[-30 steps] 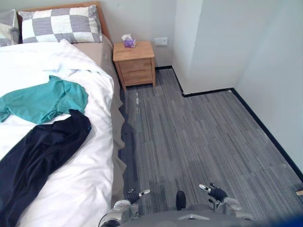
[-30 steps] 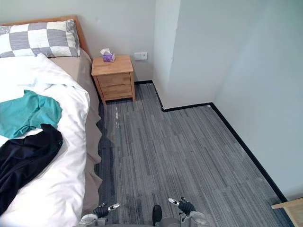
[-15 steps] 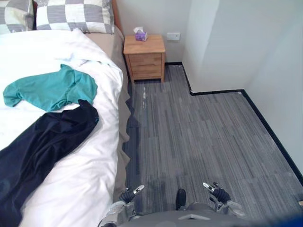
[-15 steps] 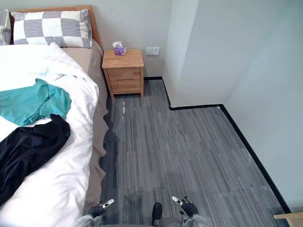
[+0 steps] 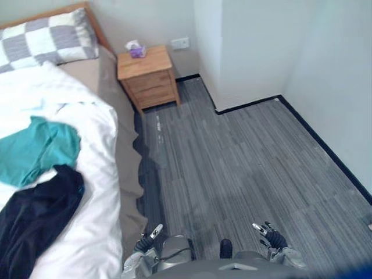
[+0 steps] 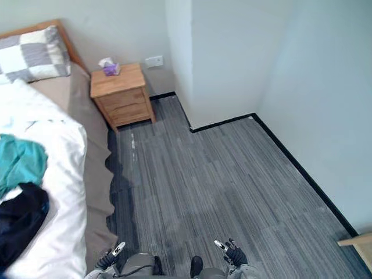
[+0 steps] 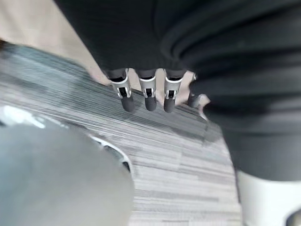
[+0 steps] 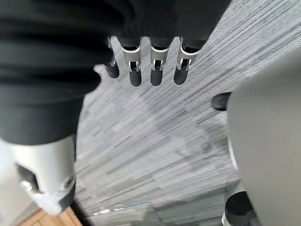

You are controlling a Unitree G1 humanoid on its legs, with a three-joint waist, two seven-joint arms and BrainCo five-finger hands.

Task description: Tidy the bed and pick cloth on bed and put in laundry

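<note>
A teal shirt [image 5: 36, 152] lies on the bed's white duvet [image 5: 87, 119], and a dark navy garment [image 5: 36, 215] lies just nearer me, partly overlapping it. Both also show at the left edge of the right eye view, the teal shirt [image 6: 20, 161] and the navy garment [image 6: 20, 221]. My left hand [image 5: 148, 237] hangs low by the bed's near corner, fingers relaxed and empty. My right hand [image 5: 270, 235] hangs over the grey floor, open and empty too. In the wrist views the left hand's fingers [image 7: 146, 92] and the right hand's fingers [image 8: 157, 66] point at bare carpet.
A checked pillow [image 5: 49, 39] leans on the wooden headboard. A wooden nightstand [image 5: 148, 78] with a tissue box [image 5: 137, 50] stands beside the bed. A white wall corner [image 5: 232, 52] juts out past it. Grey striped carpet [image 5: 244, 163] spreads to the right, black skirting along the walls.
The whole picture has shifted, so the camera has turned to the right; the bed now sits further left in view. Clothes keep their places, but both hands have moved.
</note>
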